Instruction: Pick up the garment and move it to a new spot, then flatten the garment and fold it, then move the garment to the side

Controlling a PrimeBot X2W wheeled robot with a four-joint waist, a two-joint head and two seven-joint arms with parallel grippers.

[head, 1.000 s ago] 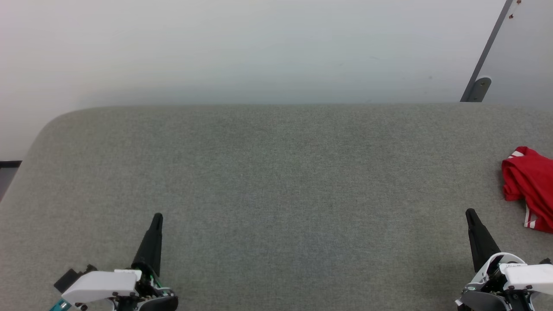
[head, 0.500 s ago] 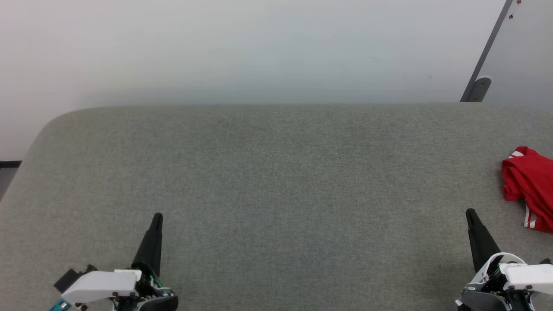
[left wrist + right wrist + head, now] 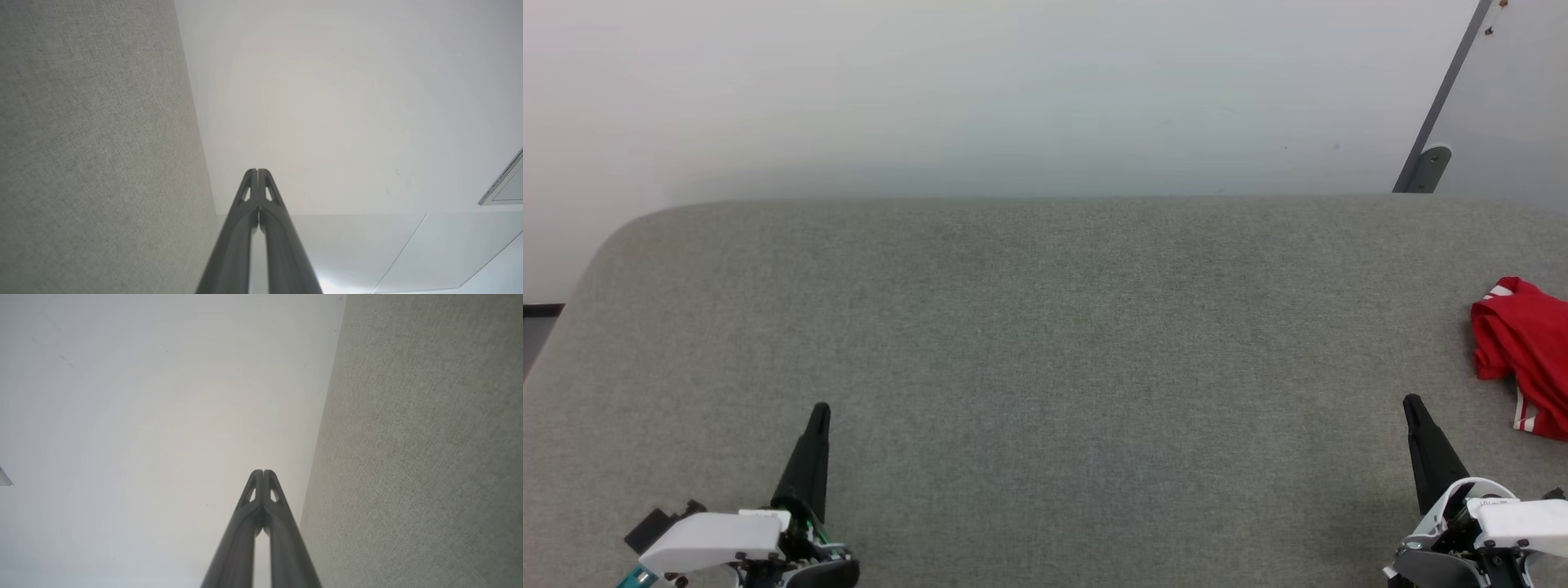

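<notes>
The crumpled red garment [image 3: 1523, 343] with white-striped trim lies at the right edge of the grey fabric-covered table [image 3: 1045, 327], near the right gripper [image 3: 1411, 402], whose fingers are pressed together and empty, as are those of the left gripper [image 3: 819, 410].

Bunched red garment [image 3: 1523, 347] on grey surface [image 3: 1045, 327]

The garment [image 3: 1523, 343], at the right edge of the frame, is bright red with white-striped trim. The table [image 3: 1045, 343] is plain greyish green; the wall [image 3: 980, 90] is whitish.
</notes>
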